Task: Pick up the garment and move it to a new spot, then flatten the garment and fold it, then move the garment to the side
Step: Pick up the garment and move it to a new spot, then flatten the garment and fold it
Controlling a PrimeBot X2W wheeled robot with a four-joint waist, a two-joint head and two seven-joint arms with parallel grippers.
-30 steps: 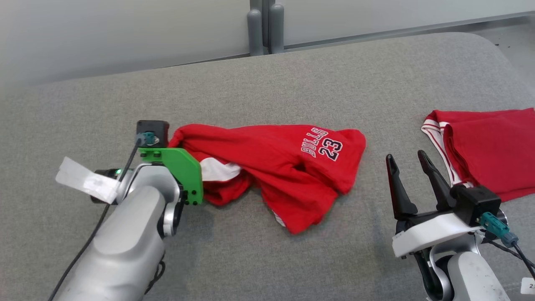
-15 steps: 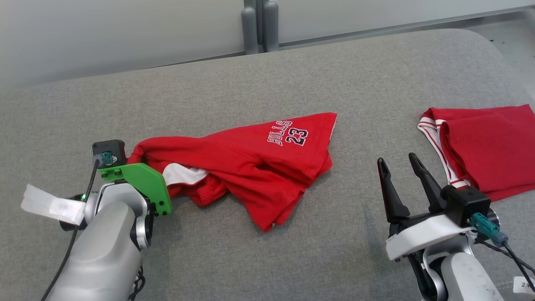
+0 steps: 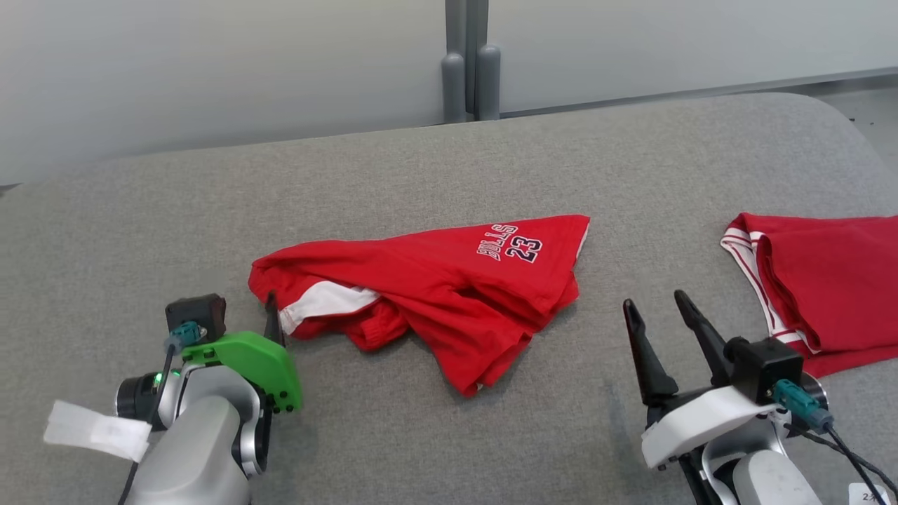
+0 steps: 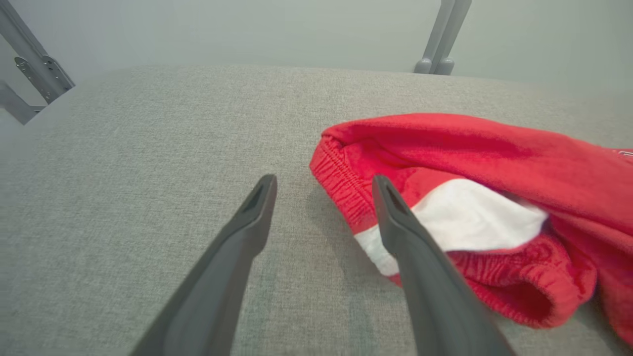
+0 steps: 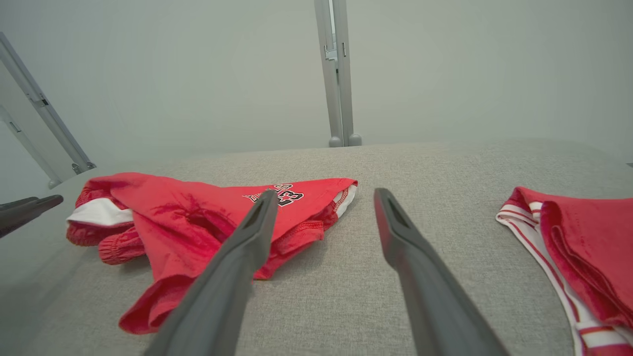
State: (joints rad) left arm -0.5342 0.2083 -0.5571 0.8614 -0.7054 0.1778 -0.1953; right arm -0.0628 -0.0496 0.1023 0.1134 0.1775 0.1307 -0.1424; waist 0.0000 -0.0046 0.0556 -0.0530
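The red shorts [image 3: 428, 291] with "BULLS 23" print lie crumpled in the middle of the grey table [image 3: 435, 161], a white patch showing at their left end. My left gripper [image 3: 245, 315] stands open just left of the elastic waistband [image 4: 341, 173], with nothing between its fingers. Its right finger [image 4: 410, 237] crosses in front of the waistband edge. My right gripper [image 3: 652, 301] is open and empty, near the table's front right, apart from the shorts [image 5: 198, 212]. The left gripper's fingertips [image 5: 29, 207] show at the far left of the right wrist view.
A second red garment [image 3: 828, 280] with white-striped trim lies folded at the table's right edge [image 5: 568, 232]. Grey posts [image 3: 470, 77] and a pale wall stand behind the table. Bare table stretches to the left and front of the shorts.
My left gripper has let go of the shorts' waistband, opened and drawn back toward me. The shorts now lie still on the table. The head camera has shifted; the right gripper has started moving left.
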